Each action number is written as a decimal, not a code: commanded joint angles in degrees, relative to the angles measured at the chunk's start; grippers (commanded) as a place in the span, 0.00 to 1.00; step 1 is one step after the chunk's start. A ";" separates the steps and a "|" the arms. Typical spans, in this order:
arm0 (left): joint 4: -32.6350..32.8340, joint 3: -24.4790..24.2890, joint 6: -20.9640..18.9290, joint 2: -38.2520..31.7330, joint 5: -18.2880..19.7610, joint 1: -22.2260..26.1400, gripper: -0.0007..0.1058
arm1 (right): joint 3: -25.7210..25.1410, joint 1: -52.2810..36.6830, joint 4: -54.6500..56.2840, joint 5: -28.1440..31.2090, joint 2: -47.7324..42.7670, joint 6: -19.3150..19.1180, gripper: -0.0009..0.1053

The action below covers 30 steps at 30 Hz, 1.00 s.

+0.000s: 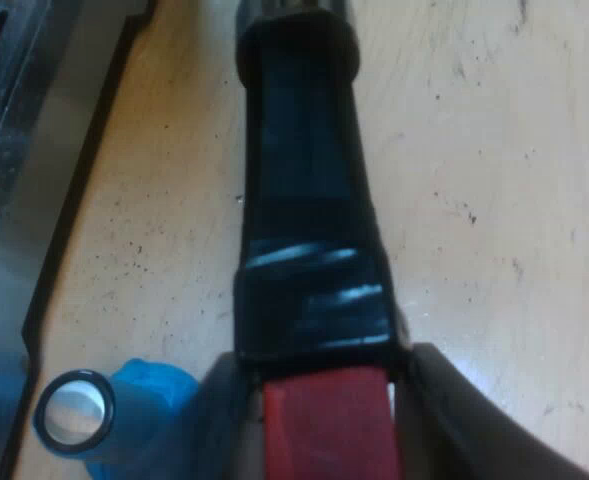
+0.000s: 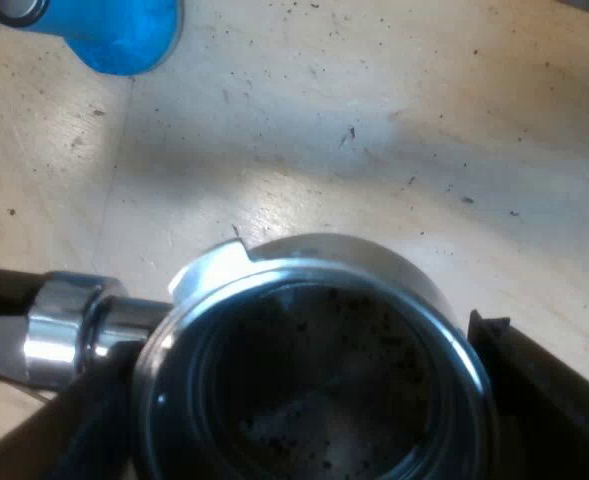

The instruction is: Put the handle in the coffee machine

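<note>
The pale wooden table (image 1: 494, 180), flecked with coffee grounds, carries everything, and the machine (image 1: 9, 200) shows as a steel edge alongside the handle, so the target is near but not yet met. The holder (image 2: 314, 330) is loose, over the table and apart from the machine, its metal basket open away from the wood with dark residue inside; whether it rests on the table or hangs just above it cannot be told. Its dark handle (image 1: 304, 190) runs away from the left gripper (image 1: 326, 415), whose fingers are clamped on either side of the red end (image 1: 324, 440), a grip at the tip that likely gives leverage for twisting the holder into its lock. The right gripper (image 2: 309, 400) has its fingers pressed against opposite sides of the basket, grasping it, probably to steady the heavy end and steer it toward the machine. The blue tamper (image 2: 114, 35) stands aside on the table, near the basket yet clear of it
</note>
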 commanded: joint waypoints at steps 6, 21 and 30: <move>1.66 0.03 3.03 -0.03 -0.80 -0.20 0.03 | -0.80 -0.12 -0.91 -0.71 -1.42 0.60 0.01; 4.28 0.03 5.63 -0.03 -0.80 -0.20 0.02 | -0.80 -0.12 -0.90 -0.71 -1.42 0.60 0.01; 4.28 0.03 5.63 -0.03 -0.32 -0.20 0.02 | -0.80 -0.12 -0.90 -0.71 -1.42 0.35 0.66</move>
